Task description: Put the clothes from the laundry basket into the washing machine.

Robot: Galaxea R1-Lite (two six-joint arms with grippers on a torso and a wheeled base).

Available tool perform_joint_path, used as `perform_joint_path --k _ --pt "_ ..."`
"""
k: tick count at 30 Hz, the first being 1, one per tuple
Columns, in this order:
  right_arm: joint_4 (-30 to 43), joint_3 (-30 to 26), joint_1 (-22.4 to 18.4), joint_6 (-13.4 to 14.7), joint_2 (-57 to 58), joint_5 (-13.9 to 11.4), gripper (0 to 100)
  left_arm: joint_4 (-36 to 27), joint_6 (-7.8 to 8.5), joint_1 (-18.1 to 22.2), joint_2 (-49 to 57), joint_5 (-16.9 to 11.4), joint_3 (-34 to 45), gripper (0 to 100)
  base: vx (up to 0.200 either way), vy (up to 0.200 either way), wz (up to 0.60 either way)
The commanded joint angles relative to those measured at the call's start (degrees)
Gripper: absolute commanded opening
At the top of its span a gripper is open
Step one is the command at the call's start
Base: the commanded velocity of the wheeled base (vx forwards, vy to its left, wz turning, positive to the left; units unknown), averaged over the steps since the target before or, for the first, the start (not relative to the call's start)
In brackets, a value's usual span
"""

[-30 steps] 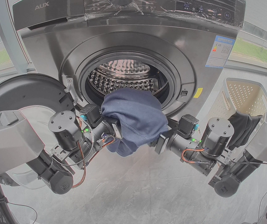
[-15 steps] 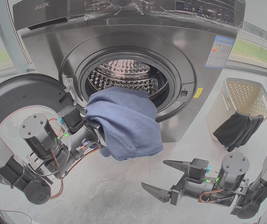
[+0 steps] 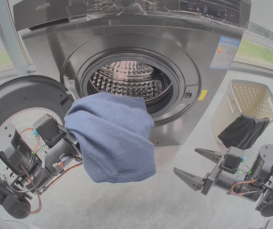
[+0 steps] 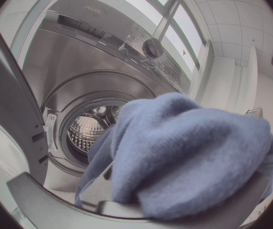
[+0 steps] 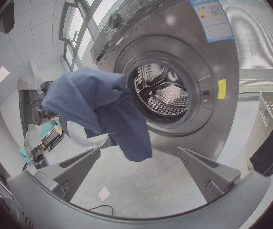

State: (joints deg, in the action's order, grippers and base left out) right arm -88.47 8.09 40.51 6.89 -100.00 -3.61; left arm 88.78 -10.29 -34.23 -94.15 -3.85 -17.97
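The blue garment (image 3: 114, 137) hung in the air in front of the washing machine (image 3: 187, 48), just below and to the left of the open drum (image 3: 123, 77), none of it inside. It was gripped in the left claw (image 3: 67, 142) and hid it almost wholly, but that claw was closed on the cloth. The lower folds also covered part of the machine's front rim. The round door (image 3: 22, 96) stood swung open on the left, partly behind the left arm. The right claw (image 3: 187, 161) was spread wide and held nothing, low over the floor, well apart from the garment. Beside the machine on the right stood the laundry basket (image 3: 254, 96), with black clothes (image 3: 243, 132) hanging over its near rim; its inside bottom could not be made out.
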Motion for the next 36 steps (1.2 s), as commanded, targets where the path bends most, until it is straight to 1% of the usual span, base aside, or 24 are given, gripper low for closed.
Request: perform_joint_path --k 1,8,11,15,27,31,33,36 --pt "0.05 -0.27 -3.60 -0.03 2.00 -0.96 100 -0.01 0.01 0.04 1.69 -0.37 0.92 0 0.000 0.000 0.00" --pt "-0.04 0.43 -5.00 -0.12 1.65 -1.05 100 -0.01 0.27 0.31 0.98 -0.28 1.53 0 0.000 0.000 0.00" --pt "-0.04 0.08 -7.37 -0.03 0.60 -1.14 100 -0.01 0.45 0.74 0.02 -0.19 1.62 0 0.000 0.000 0.00" --pt "-0.13 0.26 -8.69 0.06 -1.25 -1.93 100 -0.01 0.45 0.83 -0.33 -0.19 1.71 0 0.000 0.000 0.00" --pt "-0.04 -0.18 -7.99 0.14 -2.13 -2.37 100 -0.01 0.62 0.66 -0.69 -0.19 2.68 0 0.000 0.000 0.00" --pt "-0.04 -0.18 -7.99 0.23 -3.45 -2.28 100 -0.01 0.36 0.83 -0.69 -0.19 2.85 0 0.000 0.000 0.00" --pt "-0.13 -0.18 -7.99 0.32 -3.71 -2.28 100 -0.01 0.53 0.74 -0.69 -0.28 3.03 0 0.000 0.000 0.00" --pt "-0.13 -0.18 -7.90 0.32 -3.89 -2.28 100 -0.01 0.71 0.39 -1.21 -0.54 3.47 0 0.200 0.000 0.00"
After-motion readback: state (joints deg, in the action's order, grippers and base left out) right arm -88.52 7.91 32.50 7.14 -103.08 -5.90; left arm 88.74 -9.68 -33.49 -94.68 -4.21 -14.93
